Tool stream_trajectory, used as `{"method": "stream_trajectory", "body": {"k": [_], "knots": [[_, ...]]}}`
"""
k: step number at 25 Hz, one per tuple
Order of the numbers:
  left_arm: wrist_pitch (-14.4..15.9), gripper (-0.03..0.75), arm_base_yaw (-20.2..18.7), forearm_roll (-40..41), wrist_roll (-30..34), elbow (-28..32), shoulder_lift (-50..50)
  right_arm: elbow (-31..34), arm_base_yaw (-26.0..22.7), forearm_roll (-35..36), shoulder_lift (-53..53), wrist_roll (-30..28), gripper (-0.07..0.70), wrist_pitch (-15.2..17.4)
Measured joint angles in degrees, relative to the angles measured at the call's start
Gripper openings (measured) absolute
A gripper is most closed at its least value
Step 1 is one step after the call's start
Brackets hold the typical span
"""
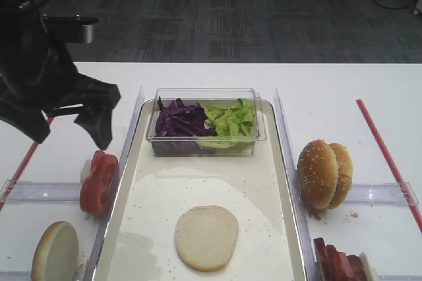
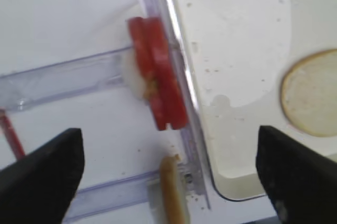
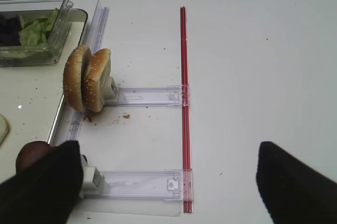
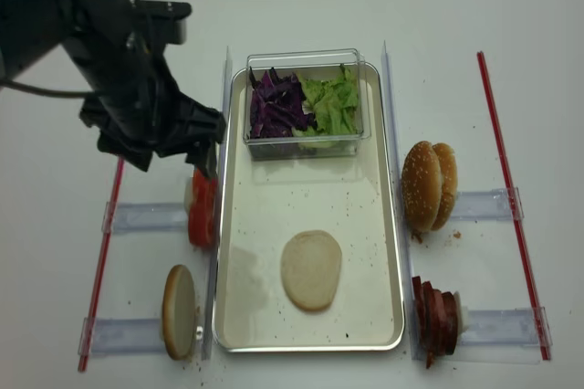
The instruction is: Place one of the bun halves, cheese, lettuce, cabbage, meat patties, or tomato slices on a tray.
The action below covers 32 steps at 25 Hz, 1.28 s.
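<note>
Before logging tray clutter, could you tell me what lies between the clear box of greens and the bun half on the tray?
Nothing: in the exterior high view, only bare speckled tray separates the clear box from the bun half.

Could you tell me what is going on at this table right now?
A two-armed robot is assembling burger parts on a tray. One bun half already lies flat on it, near the clear box of cabbage and lettuce. The left gripper hovers open and empty above the tomato slices left of the tray. The right gripper waits open at the right, holding nothing.
</note>
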Motion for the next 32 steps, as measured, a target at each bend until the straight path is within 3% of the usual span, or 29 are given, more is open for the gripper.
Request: {"method": "stream_trajectory", "body": {"k": [8, 15, 27, 32], "knots": [[2.4, 0.608, 11.9, 5.2, 3.5, 0.0, -0.1, 0.0, 0.0, 0.0, 0.0, 0.0, 0.678, 0.0], [2.6, 0.608, 18.1, 6.0, 6.0, 0.0, -0.2, 0.0, 0.0, 0.0, 0.0, 0.0, 0.678, 0.0], [3.0, 0.608, 19.5, 6.7, 7.0, 0.4, -4.4, 0.0, 0.0, 0.0, 0.0, 0.0, 0.678, -0.1], [2.9, 0.608, 19.5, 7.1, 6.6, 8.1, -10.5, 0.0, 0.0, 0.0, 0.0, 0.0, 0.678, -0.1]]}}
